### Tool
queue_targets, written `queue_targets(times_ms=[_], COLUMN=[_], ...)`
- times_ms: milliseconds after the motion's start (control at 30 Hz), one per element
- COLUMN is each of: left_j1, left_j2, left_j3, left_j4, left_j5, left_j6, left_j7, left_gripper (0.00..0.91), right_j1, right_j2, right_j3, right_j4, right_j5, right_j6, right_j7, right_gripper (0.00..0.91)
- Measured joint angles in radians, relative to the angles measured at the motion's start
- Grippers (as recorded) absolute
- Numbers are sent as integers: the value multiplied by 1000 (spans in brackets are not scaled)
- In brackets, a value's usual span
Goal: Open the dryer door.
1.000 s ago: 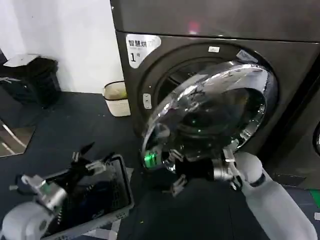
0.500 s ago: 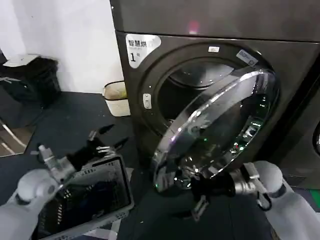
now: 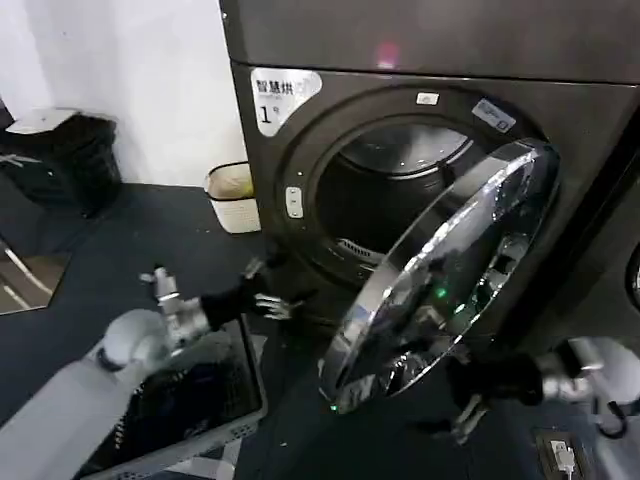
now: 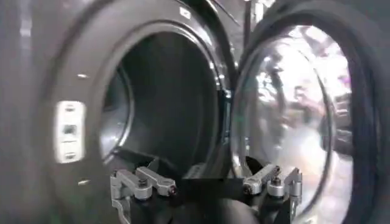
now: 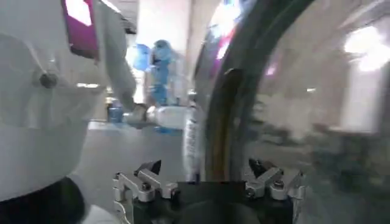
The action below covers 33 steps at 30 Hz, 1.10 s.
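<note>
Dryer (image 3: 300, 150), upper centre of head view, drum opening exposed; dryer door (image 3: 450, 270) swung well open at right; right gripper (image 3: 462, 412), lower right below the door's chrome rim, jaws spread, holding nothing; left gripper (image 3: 268, 292), centre left before the opening, jaws wide, empty; laundry basket (image 3: 235, 410) lower left.

Head looks down; wrists, seemingly close, share dryer door (image 3: 445, 275).
</note>
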Motion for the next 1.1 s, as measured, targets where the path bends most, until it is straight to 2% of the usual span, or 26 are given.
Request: queue_targets(times_ms=[133,267,467,600,767,867,1100], left_j1=[-63,-100,-129,-138,-145,-137,-162], left_j2=[-24,-47,-70,-75,-94,-114,-166], left_j3=[82,139,190,219,259,273,344], left_j4=[17,23,12,-7,-44,-70,-85], left_j5=[5,9,8,9,28,27,80], left_j6=[-3,-3,4,5,7,9,-18], left_j7=[24,40,60,52,49,39,6], left_gripper=[907,907,907,907,907,907,907], right_j1=[-31,-58,-109,-154,-224,-260,-331], right_j2=[3,21,58,99,166,206,246], right_j3=[136,278,482,635,801,888,1066], right_j4=[-44,-83,-107,-85,-26,-16,12], right_j5=[27,22,1,-6,-54,-102,-135], right_j6=[0,-9,6,26,-35,-28,-58], right_j7=[0,26,174,341,580,751,1084], right_gripper=[907,907,907,907,907,907,907])
